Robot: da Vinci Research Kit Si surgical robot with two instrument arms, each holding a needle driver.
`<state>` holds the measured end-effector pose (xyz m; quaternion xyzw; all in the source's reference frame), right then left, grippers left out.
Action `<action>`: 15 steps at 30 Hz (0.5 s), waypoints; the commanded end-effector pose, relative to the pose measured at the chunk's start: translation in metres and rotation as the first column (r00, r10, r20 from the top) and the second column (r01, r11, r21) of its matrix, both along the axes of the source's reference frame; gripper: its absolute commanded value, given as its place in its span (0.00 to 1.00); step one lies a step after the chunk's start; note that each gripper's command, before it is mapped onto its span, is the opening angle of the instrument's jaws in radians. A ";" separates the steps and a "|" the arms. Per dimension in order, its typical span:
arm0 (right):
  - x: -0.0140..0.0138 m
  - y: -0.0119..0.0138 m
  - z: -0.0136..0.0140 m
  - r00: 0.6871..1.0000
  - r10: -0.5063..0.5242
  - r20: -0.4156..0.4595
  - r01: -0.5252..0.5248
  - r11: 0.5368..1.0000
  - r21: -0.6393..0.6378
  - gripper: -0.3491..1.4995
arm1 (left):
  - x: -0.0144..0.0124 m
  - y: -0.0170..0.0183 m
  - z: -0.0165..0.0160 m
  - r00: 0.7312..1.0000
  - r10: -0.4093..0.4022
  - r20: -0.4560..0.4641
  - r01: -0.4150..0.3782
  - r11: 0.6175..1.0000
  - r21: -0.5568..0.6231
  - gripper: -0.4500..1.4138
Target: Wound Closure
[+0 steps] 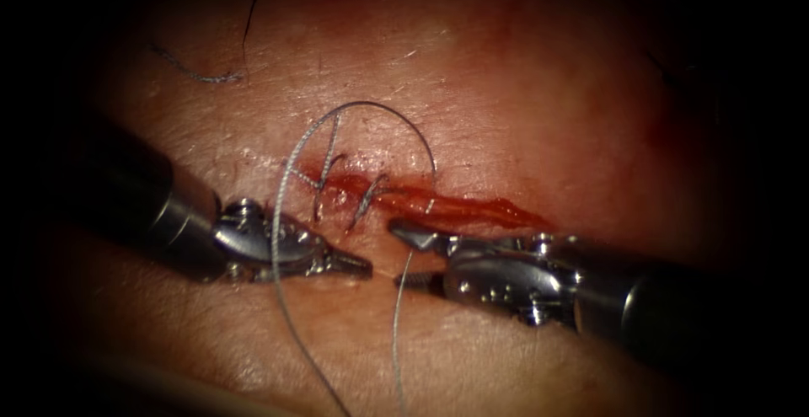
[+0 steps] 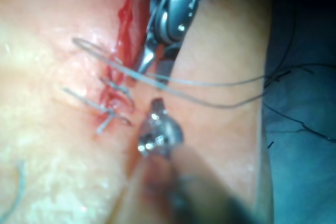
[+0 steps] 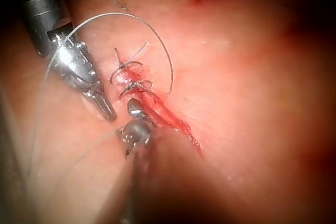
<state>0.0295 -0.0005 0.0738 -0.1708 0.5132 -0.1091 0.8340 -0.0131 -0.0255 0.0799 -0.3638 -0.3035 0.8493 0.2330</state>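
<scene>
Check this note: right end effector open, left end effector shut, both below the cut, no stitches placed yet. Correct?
No. The endoscope view shows two stitches already crossing the cut. The rest holds: right end effector open, left end effector shut, both below it.

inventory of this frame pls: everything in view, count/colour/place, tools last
tissue: 1, pale pink-tan, under everything
cut: 1, red, runs across the middle; its left end is closed by stitches
stitches: about 2, grey, crossing the cut's left end
thread: 1 grey strand, arcs above the stitches; one leg enters the cut, the other runs down over the left tool
cut ends of thread: a few, grey and dark, loose on the tissue at upper left
red fluid: 1 patch, in the cut's open right part
needle: cannot make one out
left tool: 1, metal, below the cut at left, jaws shut, seems to hold nothing
right tool: 1, metal, below the cut at right, jaws open, thread passing between them
</scene>
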 end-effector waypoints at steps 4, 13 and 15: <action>0.0008 -0.0006 0.0002 0.989 -0.126 0.079 0.119 0.989 0.089 0.00 | 0.0000 -0.0009 0.0005 1.000 0.002 -0.001 -0.002 1.000 0.004 0.13; -0.0025 -0.0052 -0.0051 0.990 -0.128 0.050 0.121 0.983 0.136 0.00 | 0.0000 -0.0009 0.0005 1.000 0.002 -0.001 -0.002 1.000 0.004 0.13; -0.0031 -0.0067 -0.0071 0.991 -0.131 0.040 0.125 0.983 0.138 0.00 | 0.0000 -0.0009 0.0005 1.000 0.002 -0.001 -0.002 1.000 0.004 0.13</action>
